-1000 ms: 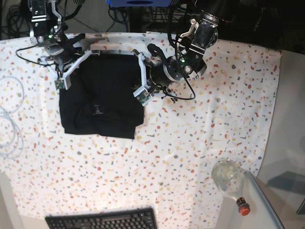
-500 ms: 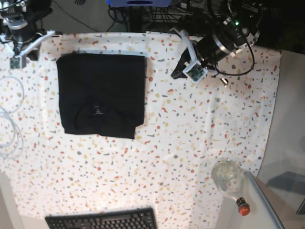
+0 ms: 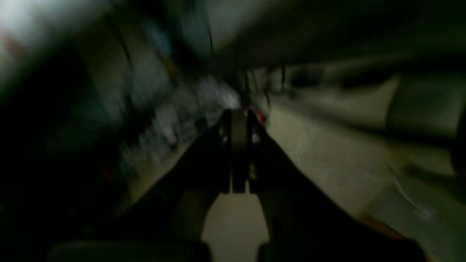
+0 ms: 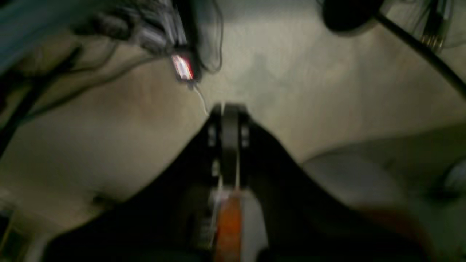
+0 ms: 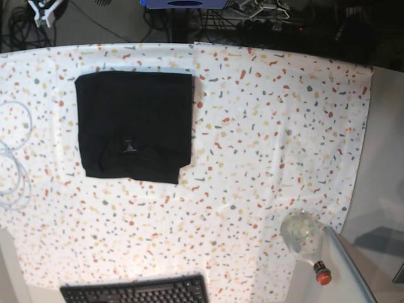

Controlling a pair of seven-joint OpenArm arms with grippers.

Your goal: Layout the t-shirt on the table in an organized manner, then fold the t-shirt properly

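The black t-shirt [image 5: 134, 126] lies folded into a neat rectangle on the far left part of the speckled table [image 5: 265, 139]. Nothing touches it. Both arms are drawn back beyond the table's far edge; in the base view only a piece of one arm [image 5: 44, 9] shows at the top left corner and a blurred piece of the other at the top edge, right of centre. My left gripper [image 3: 238, 114] is shut and empty in its blurred wrist view, pointing at dim floor and clutter. My right gripper [image 4: 228, 109] is shut too, with nothing between its fingers and bare floor and cables behind it.
A black keyboard [image 5: 136, 291] lies at the near edge. A clear glass bottle [image 5: 302, 235] with a red cap rests at the near right corner. A white cable [image 5: 12, 158] loops on the left edge. Dark equipment and cables stand behind the table.
Both arms have left the t-shirt's far edge and swung back off the table, almost out of the base view. The folded t-shirt has stayed in place.
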